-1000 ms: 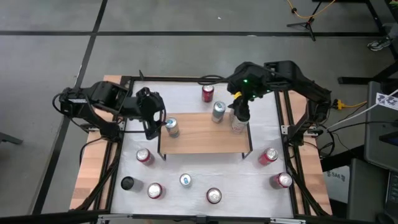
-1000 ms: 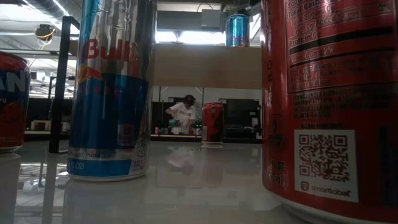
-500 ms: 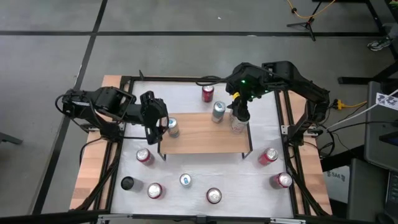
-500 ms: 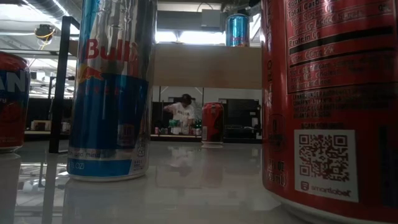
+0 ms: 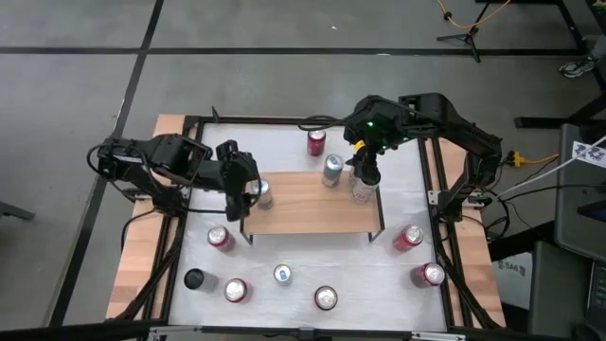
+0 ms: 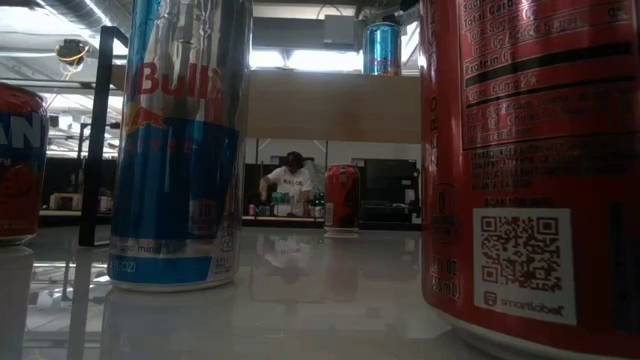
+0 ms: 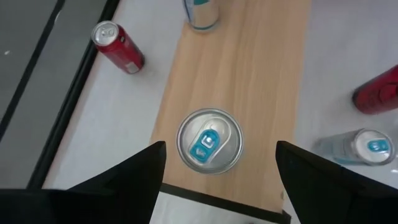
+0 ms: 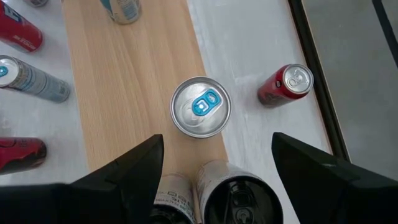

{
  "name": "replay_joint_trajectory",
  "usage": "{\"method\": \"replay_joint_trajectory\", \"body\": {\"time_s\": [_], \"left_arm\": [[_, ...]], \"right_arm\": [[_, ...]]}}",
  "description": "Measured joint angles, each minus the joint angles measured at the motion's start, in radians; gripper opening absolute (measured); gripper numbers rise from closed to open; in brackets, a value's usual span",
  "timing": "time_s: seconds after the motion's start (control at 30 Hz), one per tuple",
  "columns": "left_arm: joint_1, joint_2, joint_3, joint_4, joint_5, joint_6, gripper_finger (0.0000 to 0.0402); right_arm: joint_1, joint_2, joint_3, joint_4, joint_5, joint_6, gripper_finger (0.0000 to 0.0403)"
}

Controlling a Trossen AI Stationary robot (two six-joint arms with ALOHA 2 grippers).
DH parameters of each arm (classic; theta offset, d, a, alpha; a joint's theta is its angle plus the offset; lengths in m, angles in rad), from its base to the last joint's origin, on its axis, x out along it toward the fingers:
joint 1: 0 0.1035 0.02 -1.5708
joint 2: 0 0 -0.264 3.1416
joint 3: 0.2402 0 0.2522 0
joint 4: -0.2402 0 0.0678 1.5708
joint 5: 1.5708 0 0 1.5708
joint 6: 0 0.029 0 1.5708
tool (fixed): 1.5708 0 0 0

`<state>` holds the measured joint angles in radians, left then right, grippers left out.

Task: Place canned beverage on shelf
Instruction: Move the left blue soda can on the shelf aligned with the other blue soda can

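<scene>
Ok, high view: our left gripper [image 5: 242, 182] has slid right and down the frame over the last second and now sits just beside the silver can [image 5: 262, 194] on the left end of the shelf [image 5: 308, 213]. The right gripper [image 5: 365, 175] hasn't moved and hangs over a white can [image 5: 363, 192] at the shelf's right end. Low view: nothing on the table has changed; a blue can [image 6: 381, 48] stands on the shelf board, and we can't tell which one it is. Left wrist view: fingers spread wide with the silver can centred between them, gripping nothing. The can is upright on the wood, long axis vertical, tab end facing the camera. Right wrist view: fingers likewise apart, clear of the white can's sides. We read the left gripper as moving in on the shelf's left can to take it.
</scene>
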<state>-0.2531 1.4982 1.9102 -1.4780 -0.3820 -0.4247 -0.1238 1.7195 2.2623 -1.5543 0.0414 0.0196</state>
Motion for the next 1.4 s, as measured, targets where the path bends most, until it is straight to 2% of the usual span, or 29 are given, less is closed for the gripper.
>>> {"method": "replay_joint_trajectory", "body": {"time_s": [0.5,0.93,1.4], "left_arm": [[0.029,0.067,-0.006,-0.059,0.031,0.096,0.0296],[0.101,0.069,-0.108,-0.054,0.062,0.096,0.0296],[0.102,0.069,-0.179,0.033,0.072,0.094,0.0296]], "right_arm": [[0.000,0.000,0.000,0.000,0.000,0.000,0.0287],[0.000,0.000,0.000,0.000,-0.001,0.000,0.0287],[0.000,0.001,0.000,0.000,-0.001,0.000,0.0287]]}}
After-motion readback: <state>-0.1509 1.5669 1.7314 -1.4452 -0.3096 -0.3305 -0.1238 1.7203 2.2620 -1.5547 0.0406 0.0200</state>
